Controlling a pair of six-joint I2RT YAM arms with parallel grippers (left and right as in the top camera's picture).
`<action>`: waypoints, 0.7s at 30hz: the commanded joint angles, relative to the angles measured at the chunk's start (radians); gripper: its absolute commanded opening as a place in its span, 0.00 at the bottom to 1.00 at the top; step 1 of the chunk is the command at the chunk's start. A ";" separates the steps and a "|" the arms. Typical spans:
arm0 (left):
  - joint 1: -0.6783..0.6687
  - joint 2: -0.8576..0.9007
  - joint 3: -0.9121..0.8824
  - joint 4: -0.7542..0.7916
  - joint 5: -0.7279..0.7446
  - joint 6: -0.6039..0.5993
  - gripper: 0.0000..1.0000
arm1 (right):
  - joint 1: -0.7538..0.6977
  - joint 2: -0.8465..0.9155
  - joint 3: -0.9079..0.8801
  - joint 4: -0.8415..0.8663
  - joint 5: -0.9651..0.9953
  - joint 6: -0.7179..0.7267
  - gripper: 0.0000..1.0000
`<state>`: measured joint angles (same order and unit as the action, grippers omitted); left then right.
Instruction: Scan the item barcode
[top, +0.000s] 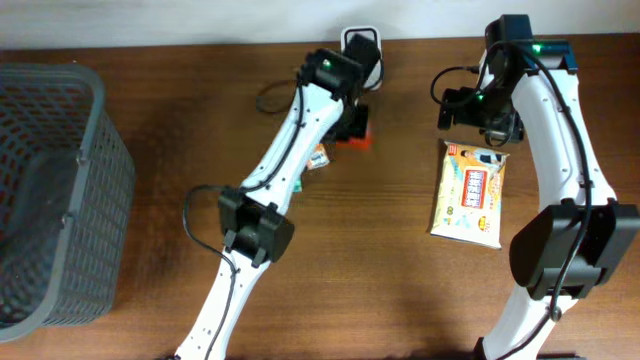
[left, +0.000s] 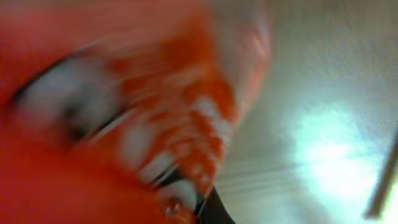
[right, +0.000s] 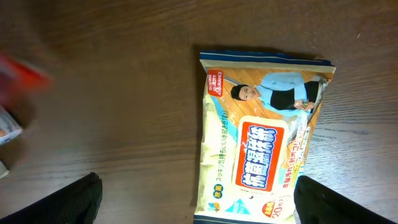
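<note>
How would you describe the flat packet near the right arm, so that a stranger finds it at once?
On the brown wooden table, go to the right half, away from the grey basket. Beside the white right arm lies a flat rectangular packet. Only it is pale yellow, with a red label and a picture of a person, unlike the orange item further left.
</note>
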<state>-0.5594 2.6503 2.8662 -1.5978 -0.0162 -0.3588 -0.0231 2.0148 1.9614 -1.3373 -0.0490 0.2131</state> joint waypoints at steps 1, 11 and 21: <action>-0.009 -0.018 0.170 -0.090 -0.666 0.016 0.00 | -0.003 -0.004 0.011 0.003 0.009 0.012 0.98; 0.135 -0.013 -0.089 -0.039 -1.062 0.008 0.00 | -0.003 -0.004 0.011 0.003 0.009 0.011 0.98; -0.136 -0.013 -0.146 -0.091 -0.207 0.130 0.46 | -0.003 -0.004 0.011 0.016 0.008 0.012 0.98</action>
<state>-0.6189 2.6480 2.7167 -1.6867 -0.3695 -0.2928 -0.0231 2.0148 1.9614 -1.3197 -0.0490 0.2138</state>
